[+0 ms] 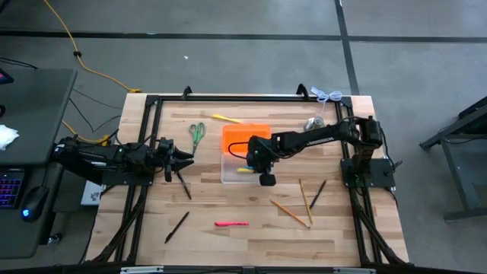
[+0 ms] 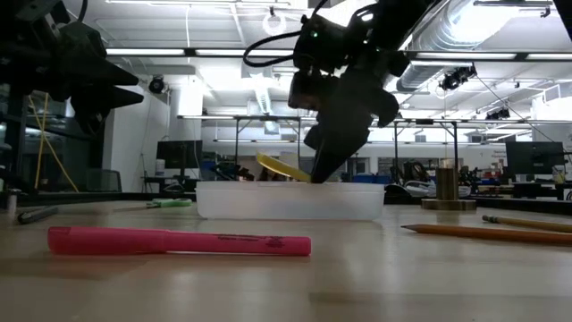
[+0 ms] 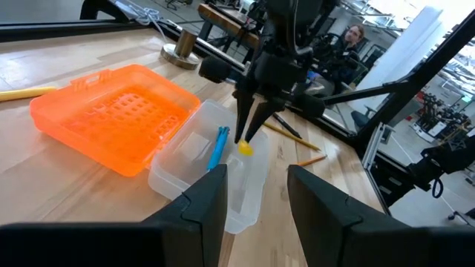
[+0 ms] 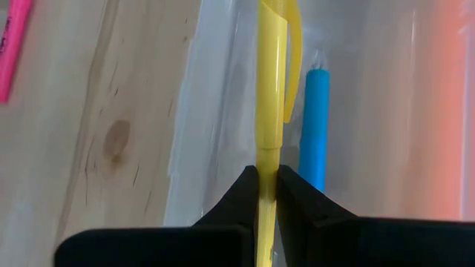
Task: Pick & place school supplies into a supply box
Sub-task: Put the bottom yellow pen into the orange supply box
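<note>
The supply box, a clear tray (image 1: 232, 169) with its orange lid (image 1: 245, 137) folded open toward the far edge, lies mid-table. A blue pen (image 4: 315, 126) lies inside the tray. My right gripper (image 1: 265, 180) hangs over the tray's near right part, shut on a yellow pen (image 4: 271, 89). My left gripper (image 3: 256, 200) is open and waits at the table's left, pointing at the box. Green-handled scissors (image 1: 197, 133), a yellow marker (image 1: 227, 118), a pink marker (image 1: 230, 224), black pens (image 1: 177, 226) and pencils (image 1: 290, 212) lie on the wood. My right gripper pinches the yellow pen between its two fingers, near one end (image 4: 267, 174). The fingers (image 2: 326, 161) come from above, pointing down, and lie across the pen. The pen (image 2: 281, 167) sticks out tilted toward the table's left over the clear tray. Whether it touches the tray I cannot tell.
A silver bell-shaped object (image 1: 313, 123) and a white cord (image 1: 329, 96) sit near the far right corner. A black frame (image 1: 228, 97) runs around the tabletop. Another black pen (image 1: 184, 185) lies just near my left gripper. Bare wood stretches along the near edge.
</note>
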